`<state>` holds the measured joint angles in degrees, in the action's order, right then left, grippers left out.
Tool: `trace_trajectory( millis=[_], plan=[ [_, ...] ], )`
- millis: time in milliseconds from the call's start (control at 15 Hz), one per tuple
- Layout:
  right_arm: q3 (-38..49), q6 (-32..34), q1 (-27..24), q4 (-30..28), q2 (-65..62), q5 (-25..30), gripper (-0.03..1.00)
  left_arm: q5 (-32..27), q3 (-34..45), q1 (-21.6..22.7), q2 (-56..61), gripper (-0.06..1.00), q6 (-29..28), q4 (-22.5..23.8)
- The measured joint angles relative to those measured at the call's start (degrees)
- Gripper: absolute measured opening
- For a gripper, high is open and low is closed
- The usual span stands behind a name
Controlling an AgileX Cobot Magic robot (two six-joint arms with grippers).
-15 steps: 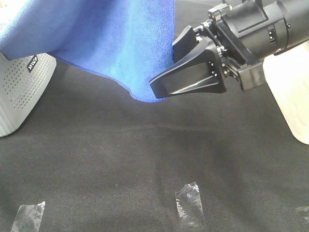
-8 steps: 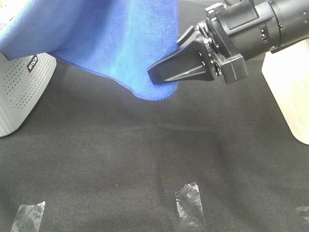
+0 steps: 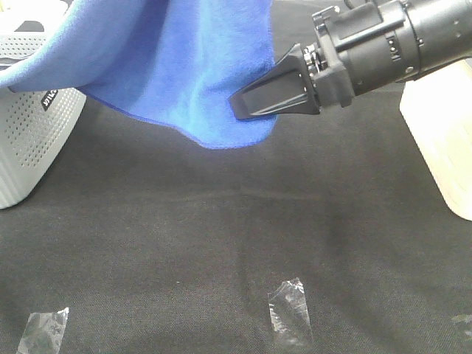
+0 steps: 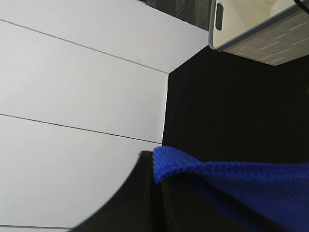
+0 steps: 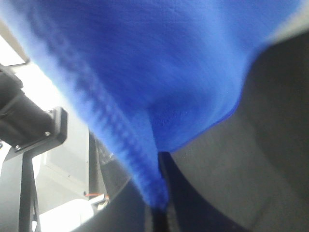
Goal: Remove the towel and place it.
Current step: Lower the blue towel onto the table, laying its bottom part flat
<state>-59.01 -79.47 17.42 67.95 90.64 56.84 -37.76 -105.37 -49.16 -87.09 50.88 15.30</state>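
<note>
Clear tape scraps (image 3: 287, 310) dot the black tablecloth (image 3: 221, 236)

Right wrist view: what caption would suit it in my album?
Shut fingers pinch the stitched edge of a blue towel above the black tabletop.

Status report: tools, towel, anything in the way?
Right tool shut on towel edge; left tool shut on its stitched hem. Towel hangs above black table. One end over white perforated bin.

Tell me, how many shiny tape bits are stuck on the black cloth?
3: one tape bit at the near left, one near the middle, one half cut off at the right edge. More may lie outside the view.
</note>
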Motion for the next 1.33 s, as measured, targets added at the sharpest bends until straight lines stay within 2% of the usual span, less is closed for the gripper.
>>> trace_trajectory(
  millis=[67, 133, 200, 267, 333, 400, 533, 733, 933, 1133, 1333],
  plan=[
    [-1.09, 5.79, 0.00, -3.15, 0.00, -0.63, 0.03, -0.17, 0.00, 0.00, 0.00, 0.00, -3.90, 0.00],
    [-4.01, 16.67, 0.00, -10.66, -0.17, -0.92, 0.03, -0.74, 0.00, 0.00, -0.23, 0.00, -10.08, 0.57],
    [-5.33, 21.08, 0.00, -13.98, -0.34, -0.97, 0.03, -1.09, 0.00, 0.00, -0.46, 0.00, -12.49, 1.20],
    [-9.68, 34.61, 0.00, -25.27, -1.26, -0.97, 0.03, -1.72, 0.00, 0.00, -1.55, 0.00, -19.31, 3.72],
    [-12.89, 43.14, 0.00, -31.86, -1.60, -0.06, 0.03, -2.52, 0.00, 0.00, -2.41, 0.00, -23.09, 5.50],
    [-16.27, 49.05, 0.00, -37.99, -1.78, 0.97, 0.03, -2.86, 0.00, 0.00, -2.92, 0.00, -25.10, 6.36],
    [-23.78, 56.78, 0.00, -48.82, -1.78, 2.23, 0.03, -2.12, 0.00, 0.06, -5.10, 0.00, -33.63, 11.06],
    [-35.87, 62.85, 0.00, -60.33, -1.26, 2.46, 0.03, 3.21, 0.00, 2.46, -6.25, 0.00, -39.02, 14.84],
    [-45.09, 64.29, 0.00, -64.92, 0.57, -0.74, 0.03, 12.78, 0.00, 9.17, -7.05, 0.00, -41.14, 14.09],
    [-52.77, 63.03, 0.00, -63.71, 3.09, -9.11, 0.03, 24.52, 0.00, 13.87, -8.02, 0.00, -41.31, 13.58],
    [-55.23, 61.99, 0.00, -62.97, 5.44, -23.03, 0.03, 37.07, 0.00, 18.91, -10.26, 0.00, -41.31, 13.58]
  ],
)
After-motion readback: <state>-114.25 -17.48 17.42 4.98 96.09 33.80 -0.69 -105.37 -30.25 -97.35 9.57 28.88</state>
